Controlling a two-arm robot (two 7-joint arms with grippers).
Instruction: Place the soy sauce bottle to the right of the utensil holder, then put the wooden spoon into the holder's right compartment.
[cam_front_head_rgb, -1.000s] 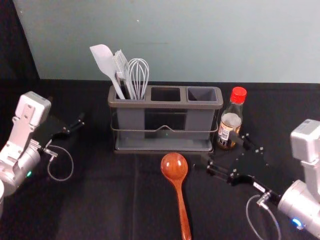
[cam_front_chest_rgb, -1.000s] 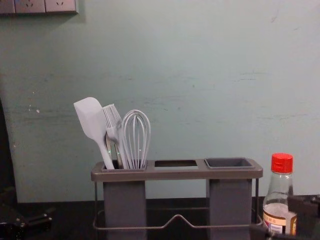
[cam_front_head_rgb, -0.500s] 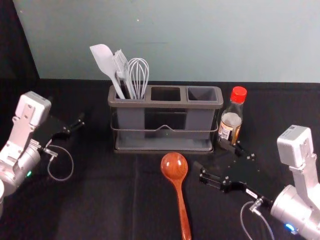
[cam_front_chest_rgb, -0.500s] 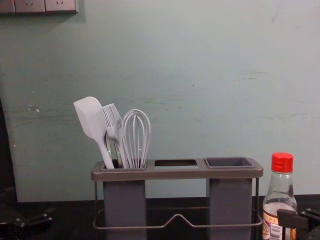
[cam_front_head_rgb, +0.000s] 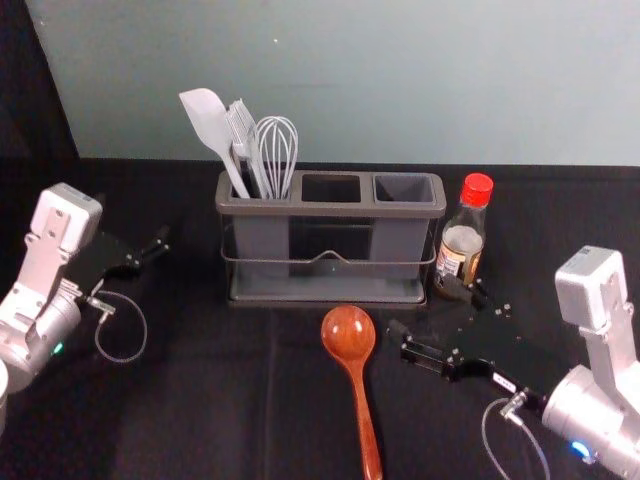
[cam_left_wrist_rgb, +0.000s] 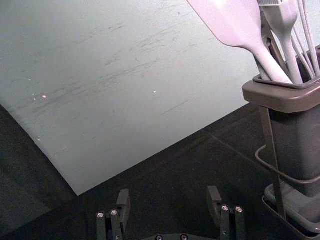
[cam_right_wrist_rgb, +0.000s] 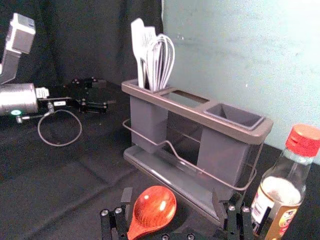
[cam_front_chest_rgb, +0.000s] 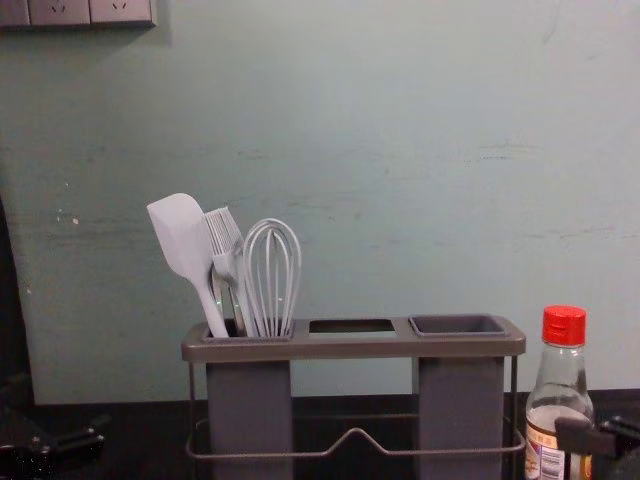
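the black tabletop carries the grey holder at upper centre in the head view, its right compartment without a utensil. the right claw is right of centre, released, its fingers spread; the left claw, also released, waits at middle left of the head view. the bottle stands upright just right of the holder, so that step looks done. the spoon lies at lower centre, down-left of the right claw, the nearer one; its long axis runs from bowl near the holder to handle at the bottom edge, so the grasp should close across it. compared with a second ago, the right claw has shifted a little left and lower; bottle and spoon are unmoved.
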